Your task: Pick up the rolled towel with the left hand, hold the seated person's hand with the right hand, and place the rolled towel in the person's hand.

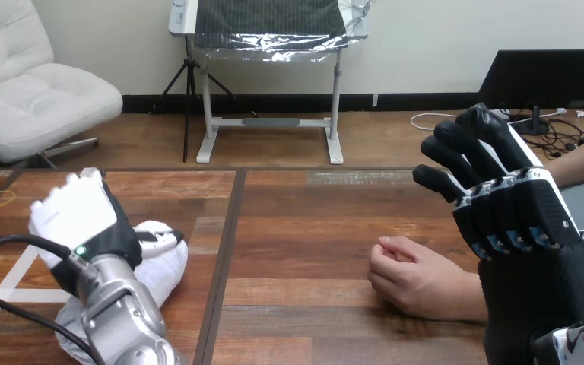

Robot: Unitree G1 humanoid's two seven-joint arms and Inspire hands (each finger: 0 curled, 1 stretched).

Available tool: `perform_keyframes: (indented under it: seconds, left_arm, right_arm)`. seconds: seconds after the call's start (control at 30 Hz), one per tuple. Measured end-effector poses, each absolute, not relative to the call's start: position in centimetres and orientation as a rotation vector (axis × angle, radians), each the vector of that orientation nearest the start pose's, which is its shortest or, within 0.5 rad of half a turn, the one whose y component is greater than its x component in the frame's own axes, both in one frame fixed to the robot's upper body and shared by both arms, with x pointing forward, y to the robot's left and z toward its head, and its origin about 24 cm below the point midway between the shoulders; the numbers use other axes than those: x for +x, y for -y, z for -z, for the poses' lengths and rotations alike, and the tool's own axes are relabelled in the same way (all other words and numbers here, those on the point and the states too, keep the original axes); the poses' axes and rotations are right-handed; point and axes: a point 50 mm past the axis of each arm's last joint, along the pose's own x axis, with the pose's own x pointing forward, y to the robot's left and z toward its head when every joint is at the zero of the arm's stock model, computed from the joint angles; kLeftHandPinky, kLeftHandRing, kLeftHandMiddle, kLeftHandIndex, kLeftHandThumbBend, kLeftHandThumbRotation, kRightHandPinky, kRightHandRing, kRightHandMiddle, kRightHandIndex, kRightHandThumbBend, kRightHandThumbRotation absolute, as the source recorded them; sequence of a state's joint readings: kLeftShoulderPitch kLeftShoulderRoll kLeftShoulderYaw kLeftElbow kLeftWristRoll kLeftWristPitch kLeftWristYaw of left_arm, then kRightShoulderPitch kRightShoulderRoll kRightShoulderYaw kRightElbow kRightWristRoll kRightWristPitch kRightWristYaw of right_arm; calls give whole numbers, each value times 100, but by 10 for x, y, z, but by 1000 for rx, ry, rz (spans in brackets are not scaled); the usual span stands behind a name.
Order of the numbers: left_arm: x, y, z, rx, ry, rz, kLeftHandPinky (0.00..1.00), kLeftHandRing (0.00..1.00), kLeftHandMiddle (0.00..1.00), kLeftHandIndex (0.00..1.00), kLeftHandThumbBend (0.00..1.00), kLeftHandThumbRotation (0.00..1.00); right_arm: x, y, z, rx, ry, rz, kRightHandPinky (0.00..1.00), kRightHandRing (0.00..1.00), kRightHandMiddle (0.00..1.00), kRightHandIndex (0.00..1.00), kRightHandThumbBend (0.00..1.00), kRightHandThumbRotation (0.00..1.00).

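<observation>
Rolled towel [163, 262]: white, thick, soft roll lying on the wooden table [304, 228], just left of the table's dark seam [226, 251]. Left hand [84, 220]: open just above the roll, left of the seam, thumb extended over its upper side and the roll partly beneath the hand. Right hand [528, 220]: raised well right of the seam, fingers nearly straight and holding nothing, above the person's hand [418, 277], a loose fist with bare tabletop between it and the seam.
</observation>
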State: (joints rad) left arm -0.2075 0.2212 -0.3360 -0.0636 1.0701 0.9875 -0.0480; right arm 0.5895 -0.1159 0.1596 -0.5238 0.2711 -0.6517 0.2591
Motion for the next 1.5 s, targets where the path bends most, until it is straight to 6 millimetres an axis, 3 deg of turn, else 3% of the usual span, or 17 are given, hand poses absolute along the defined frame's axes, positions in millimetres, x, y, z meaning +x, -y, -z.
perform_keyframes:
  seconds: [0.6, 1.5]
  left_arm:
    - [268, -179, -54, 1231, -541, -332, 100, 96, 94, 90, 87, 47]
    - [267, -173, -40, 1152, -635, -296, 100, 98, 95, 91, 86, 45]
  right_arm:
    - [124, 153, -112, 138, 610, -212, 83, 86, 86, 87, 87, 100]
    - [123, 153, -112, 138, 610, -213, 84, 86, 86, 86, 87, 100]
